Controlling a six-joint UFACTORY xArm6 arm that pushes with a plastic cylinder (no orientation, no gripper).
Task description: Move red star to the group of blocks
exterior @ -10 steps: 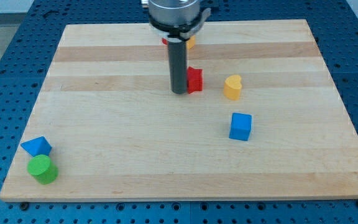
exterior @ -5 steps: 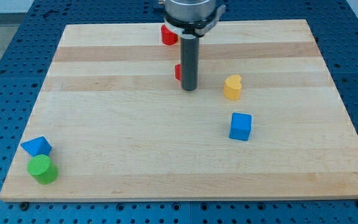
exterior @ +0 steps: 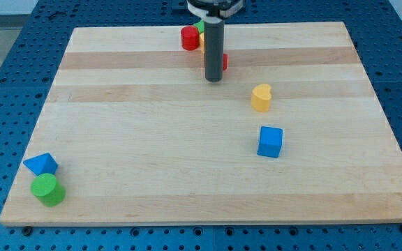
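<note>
My tip (exterior: 213, 80) rests on the wooden board (exterior: 131, 139), upper middle of the view. The red star (exterior: 225, 61) is almost wholly hidden behind the rod; only a red sliver shows at the rod's right edge, just above the tip. Whether the tip touches it cannot be told. The group of blocks lies just above and to the left, near the board's top edge: a red cylinder (exterior: 189, 37), a green block (exterior: 199, 28) and a yellow block (exterior: 202, 42), the last two partly hidden by the rod.
A yellow heart (exterior: 261, 97) lies right of the tip. A blue cube (exterior: 270, 141) is below it. A blue triangular block (exterior: 40, 164) and a green cylinder (exterior: 48, 189) sit at the board's bottom left corner.
My tip has moved toward the view's top and slightly right. The red star has gone up with it, closer to the group, and is now mostly hidden behind the rod.
</note>
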